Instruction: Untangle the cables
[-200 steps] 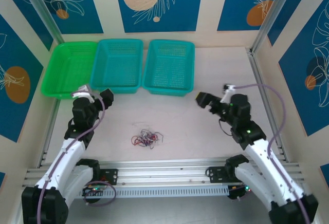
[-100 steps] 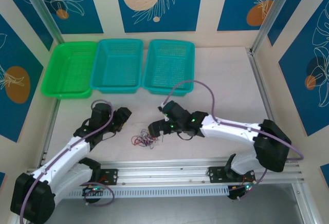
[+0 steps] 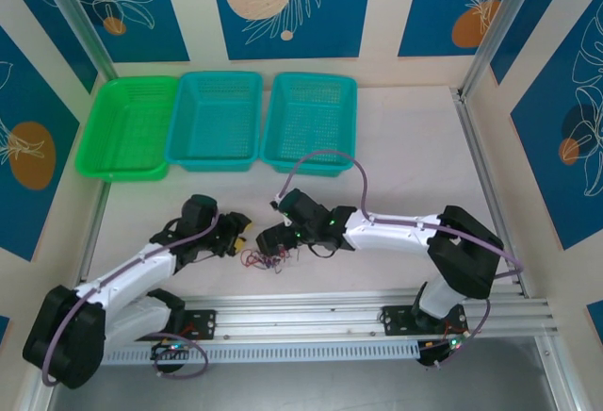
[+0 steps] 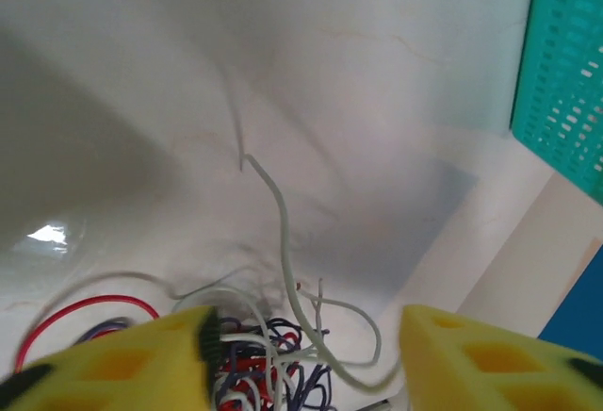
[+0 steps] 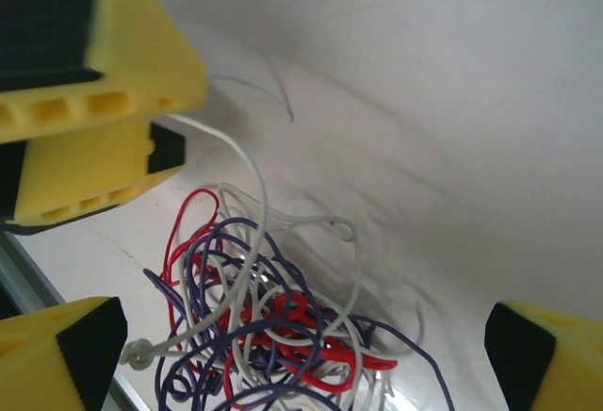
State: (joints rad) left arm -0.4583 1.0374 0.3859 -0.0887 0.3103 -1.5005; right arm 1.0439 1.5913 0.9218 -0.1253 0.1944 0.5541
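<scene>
The cables (image 3: pixel 268 258) are bunched in one little knot on the table (image 3: pixel 405 175), toward the near edge and well apart from the baskets (image 3: pixel 215 119) at the far side. The left gripper (image 3: pixel 242 233) is spread open just left of the knot. In its wrist view the red, purple and whitish strands (image 4: pixel 273 369) lie between the yellow fingers (image 4: pixel 141 359), and nothing is pinched yet. The right gripper (image 3: pixel 268 238) is spread wide too, hung right over the pile (image 5: pixel 273 326).

The biggest worry is the crowding. In the right wrist view the left gripper's fingers (image 5: pixel 94 100) are seen very close by, so a bump between the two could easily be caused if both are closed in at once.

Second, a whole clump could get grabbed instead of one strand (the wires are super thin and looped through each other). The knot would then just be dragged along, or pulled tighter.

A single strand could also be slipped right out of those soft pads, especially the whitish one (image 4: pixel 283 232) sticking up on its own.
</scene>
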